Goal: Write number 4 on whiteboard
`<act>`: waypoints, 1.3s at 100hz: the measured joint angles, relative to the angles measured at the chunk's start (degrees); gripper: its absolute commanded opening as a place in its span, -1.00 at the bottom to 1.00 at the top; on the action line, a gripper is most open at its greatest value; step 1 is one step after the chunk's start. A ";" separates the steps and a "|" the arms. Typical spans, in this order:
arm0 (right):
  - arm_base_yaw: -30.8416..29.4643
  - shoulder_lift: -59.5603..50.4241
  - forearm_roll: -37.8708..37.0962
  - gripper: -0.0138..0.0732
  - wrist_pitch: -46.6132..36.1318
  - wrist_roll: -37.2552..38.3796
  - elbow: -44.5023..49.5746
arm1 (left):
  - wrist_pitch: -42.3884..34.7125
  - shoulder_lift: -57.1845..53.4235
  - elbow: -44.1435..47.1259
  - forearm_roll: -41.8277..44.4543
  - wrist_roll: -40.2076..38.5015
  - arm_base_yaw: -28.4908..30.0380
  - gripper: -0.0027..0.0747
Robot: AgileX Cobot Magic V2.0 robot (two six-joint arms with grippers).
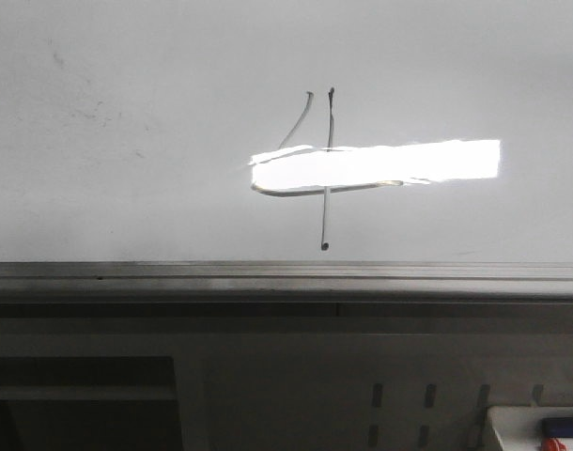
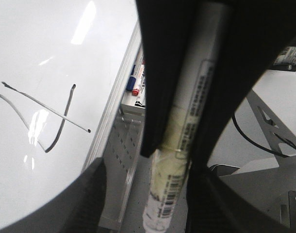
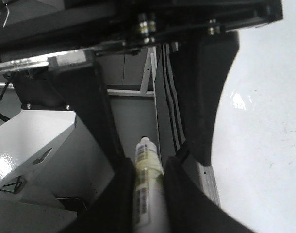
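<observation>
The big whiteboard (image 1: 127, 141) has the number 4 (image 1: 317, 169) drawn near its middle, just above the grey rail (image 1: 268, 272) along its edge. The left gripper (image 2: 179, 145) is open around a marker (image 2: 187, 121), off the whiteboard past the rail, apart from the 4. The right gripper (image 3: 148, 179) squeezes the same marker (image 3: 147, 170), also off the whiteboard beside the rail.

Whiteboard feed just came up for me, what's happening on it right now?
A hand-drawn number 4 is on the whiteboard, partly washed out by a glare patch in the front view. Neither arm touches the board. The left gripper is open around a marker, held off the board past its edge rail. The right gripper clamps the same marker beside the board.
</observation>
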 measured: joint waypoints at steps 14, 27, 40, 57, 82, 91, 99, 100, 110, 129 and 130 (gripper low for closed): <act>0.24 0.00 -0.55 -0.83 -0.14 0.00 0.00 | 0.38 1.04 0.00 -1.05 0.00 0.00 -0.48; 1.23 0.00 -1.72 -0.83 -0.43 -0.05 0.00 | 1.50 1.62 0.00 -1.94 0.00 0.00 -0.65; 1.71 0.00 -2.12 -0.83 -0.32 -0.14 0.00 | 2.27 1.88 0.00 -2.04 0.27 0.00 -0.80; 1.86 0.00 -2.12 -0.83 -0.01 -0.14 0.04 | 2.95 1.88 0.00 -2.04 1.51 -0.22 -0.98; 1.96 0.00 -1.67 0.09 -2.10 -0.14 0.26 | 3.35 1.88 -0.22 -2.16 1.50 -0.22 -0.98; 2.07 -0.52 -1.01 0.43 -6.10 -0.14 0.26 | 3.06 1.88 -0.22 -2.35 0.50 -0.22 -0.98; 2.15 -1.56 -0.62 0.46 -9.14 -0.14 0.26 | 3.06 2.03 -0.22 -2.35 0.32 -0.22 -0.98; 2.15 -1.64 -0.47 0.46 -9.56 -0.14 0.26 | 3.06 2.03 -0.22 -2.35 0.22 -0.22 -0.98; 1.82 -3.12 -0.39 0.31 -11.48 -0.14 0.26 | 2.95 2.13 -0.22 -2.35 0.05 -0.22 -0.98; -1.73 -7.59 -0.12 -0.67 -11.90 1.77 0.26 | -4.52 2.13 2.37 -2.60 -6.00 -0.02 -0.98; -2.12 -7.99 -0.12 -0.75 -11.90 1.92 0.26 | -5.74 2.13 2.62 -2.60 -6.32 -0.02 -0.98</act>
